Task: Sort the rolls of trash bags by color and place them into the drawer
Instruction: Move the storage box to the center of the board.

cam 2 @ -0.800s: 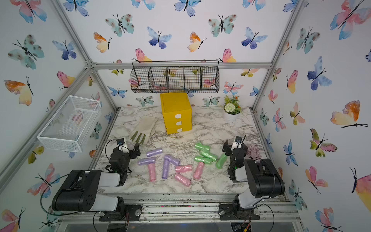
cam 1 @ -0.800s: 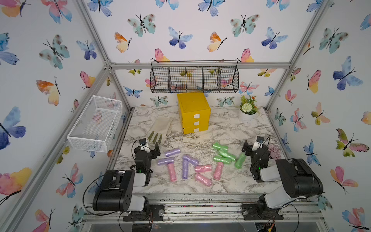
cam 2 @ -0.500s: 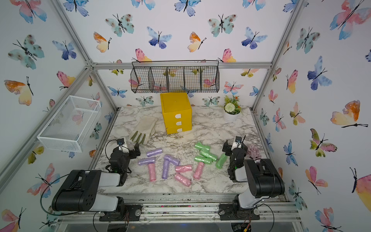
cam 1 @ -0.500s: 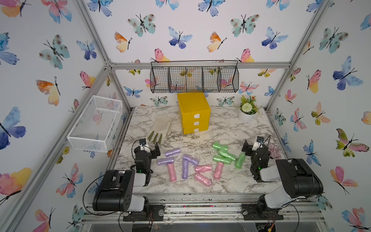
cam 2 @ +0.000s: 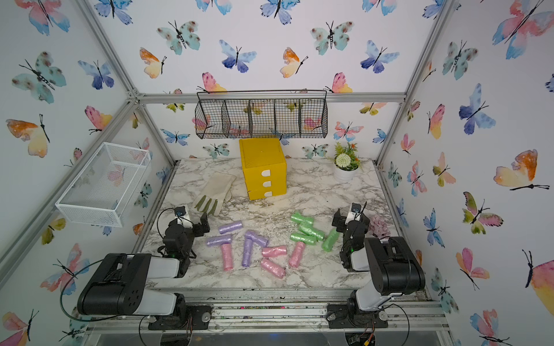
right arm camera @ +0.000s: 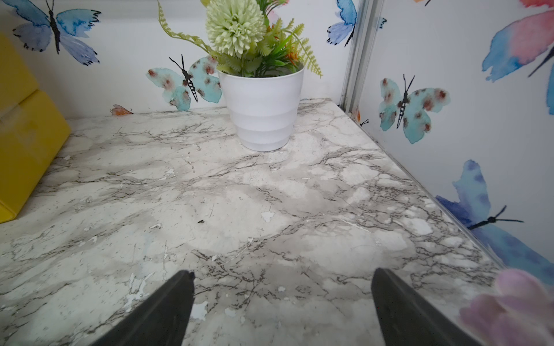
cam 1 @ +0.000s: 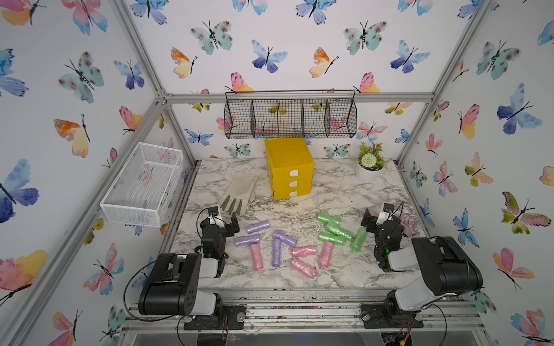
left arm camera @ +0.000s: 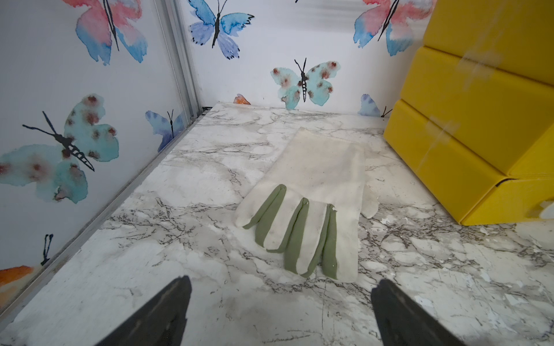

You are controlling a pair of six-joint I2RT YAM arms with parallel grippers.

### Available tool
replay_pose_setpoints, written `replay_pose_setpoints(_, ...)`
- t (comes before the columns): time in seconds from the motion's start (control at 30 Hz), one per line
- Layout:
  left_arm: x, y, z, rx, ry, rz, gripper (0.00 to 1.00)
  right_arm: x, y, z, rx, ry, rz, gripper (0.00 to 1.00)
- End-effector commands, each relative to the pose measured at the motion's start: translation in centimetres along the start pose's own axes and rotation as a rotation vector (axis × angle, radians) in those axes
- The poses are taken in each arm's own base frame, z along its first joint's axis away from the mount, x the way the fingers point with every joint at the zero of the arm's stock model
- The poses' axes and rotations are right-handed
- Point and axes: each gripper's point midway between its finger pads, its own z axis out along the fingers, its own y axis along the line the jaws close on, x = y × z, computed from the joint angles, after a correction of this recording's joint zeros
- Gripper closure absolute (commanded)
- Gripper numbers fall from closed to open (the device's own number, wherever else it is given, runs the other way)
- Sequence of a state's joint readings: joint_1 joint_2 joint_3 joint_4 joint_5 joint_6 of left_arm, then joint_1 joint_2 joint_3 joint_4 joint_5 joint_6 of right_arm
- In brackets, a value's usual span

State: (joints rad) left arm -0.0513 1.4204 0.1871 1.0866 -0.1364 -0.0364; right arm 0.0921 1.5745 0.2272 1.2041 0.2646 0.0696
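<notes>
A: What has been changed since the earlier frames?

B: Nothing that can be detected. The table point(cam 1: 335, 191) is laid out as before. The drawers point(cam 1: 289, 167) are seen at the back with all three fronts seemingly shut. Neither arm has been shifted.

A: And the grippers?

B: The left gripper point(left arm camera: 281, 287) is held with jaws wide apart and nothing between them, low over bare marble just short of the glove point(left arm camera: 323, 179). The right gripper point(right arm camera: 283, 274) is likewise spread wide and empty, over bare marble at the opposite side.

A: Where are the rolls point(cam 1: 277, 251) found?

B: All are on the table near the front, between the two arms and well apart from the drawers. The green rolls point(cam 1: 331, 238) are clustered nearest the right arm, the purple rolls point(cam 1: 257, 227) lie toward the left, and the pink rolls point(cam 1: 303, 251) are mixed in beside them. None is held.

A: What is meant by that for the task?

B: Sorting is judged not yet begun. A drawer would have to be opened and a roll picked.
</notes>
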Motion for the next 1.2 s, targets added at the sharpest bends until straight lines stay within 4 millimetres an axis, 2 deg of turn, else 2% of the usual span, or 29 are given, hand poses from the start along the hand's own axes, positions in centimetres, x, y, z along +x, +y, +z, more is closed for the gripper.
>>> replay_pose_setpoints(0.0,-1.2,0.0,0.2,0.003,-0.027,0.005,0.02,-0.9,-0.2,0.2,0.008,-0.025,0.012,0.02)
replay_pose_setpoints(0.57,-1.2,-0.1,0.3,0.005,-0.026,0.012,0.02,-1.0,-0.1,0.0,0.001,-0.03,0.01,0.0)
replay_pose_setpoints(0.6,-1.4,-0.1,0.2,0.006,-0.033,0.013,0.02,-1.4,0.0,0.0,-0.005,-0.046,0.011,0.0)
replay_pose_setpoints(0.73,-4.0,0.0,0.2,-0.018,-0.035,0.016,0.01,-3.1,1.0,0.4,-0.053,-0.021,-0.023,0.0)
replay_pose_setpoints(0.8,-5.4,0.6,0.3,-0.063,0.002,-0.02,0.03,-5.0,1.3,0.2,-0.07,-0.009,-0.024,0.0)
replay_pose_setpoints(0.87,-7.2,0.3,-0.1,-0.051,-0.024,-0.062,0.05,-7.5,1.4,-0.9,-0.087,-0.061,0.001,0.0)
replay_pose_setpoints(0.93,-8.8,-0.3,-0.4,-0.027,-0.029,-0.101,0.1,-9.8,1.8,-2.0,-0.119,-0.104,0.0,0.01)
replay_pose_setpoints(1.0,-10.2,-1.2,-0.4,-0.001,-0.003,-0.103,0.16,-11.3,1.6,-2.7,-0.118,-0.099,0.029,0.01)
replay_pose_setpoints(1.17,-11.9,-3.9,-1.1,0.039,0.065,-0.085,0.17,-12.7,1.8,-3.0,-0.13,0.021,0.074,0.02)
